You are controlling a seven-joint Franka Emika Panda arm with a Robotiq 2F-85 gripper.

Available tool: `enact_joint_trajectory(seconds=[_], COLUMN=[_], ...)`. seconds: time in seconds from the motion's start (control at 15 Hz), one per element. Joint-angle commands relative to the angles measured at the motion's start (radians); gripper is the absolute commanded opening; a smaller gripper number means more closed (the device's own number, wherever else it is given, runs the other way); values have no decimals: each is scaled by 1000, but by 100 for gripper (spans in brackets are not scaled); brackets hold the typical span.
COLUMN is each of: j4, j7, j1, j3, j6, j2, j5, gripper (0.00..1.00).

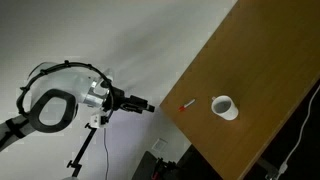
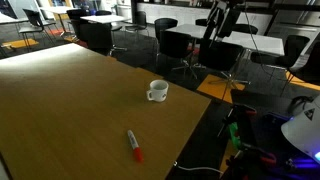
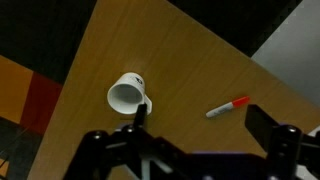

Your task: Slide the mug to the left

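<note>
A small white mug (image 1: 223,106) stands upright on the wooden table (image 1: 260,60) near its edge. It also shows in an exterior view (image 2: 157,91) and in the wrist view (image 3: 128,94). My gripper (image 1: 141,104) hangs in the air high above the table, apart from the mug. In the wrist view the gripper (image 3: 200,120) is open and empty, its fingers wide apart. One fingertip overlaps the mug's side in the picture. A red-and-white pen (image 3: 228,106) lies between mug and gripper; it shows in both exterior views (image 1: 186,105) (image 2: 134,146).
The table (image 2: 60,100) has wide bare wood behind the mug. Its edge runs close by the mug and pen. Black chairs (image 2: 180,45) and other tables stand beyond. A tripod (image 1: 85,150) stands below the arm. Cables and lit gear (image 2: 235,140) are beside the table.
</note>
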Motion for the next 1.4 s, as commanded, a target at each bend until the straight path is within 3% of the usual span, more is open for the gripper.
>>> enact_joint_trajectory(seconds=[0.0,0.73,1.33], j4=[2,36,166], j7=[-2,46,87], j1=[-4,-11,-18], j3=[4,19,30], j6=[-3,50,264], j2=[0,57,347], j5=[3,4,1], gripper=[100,100,100])
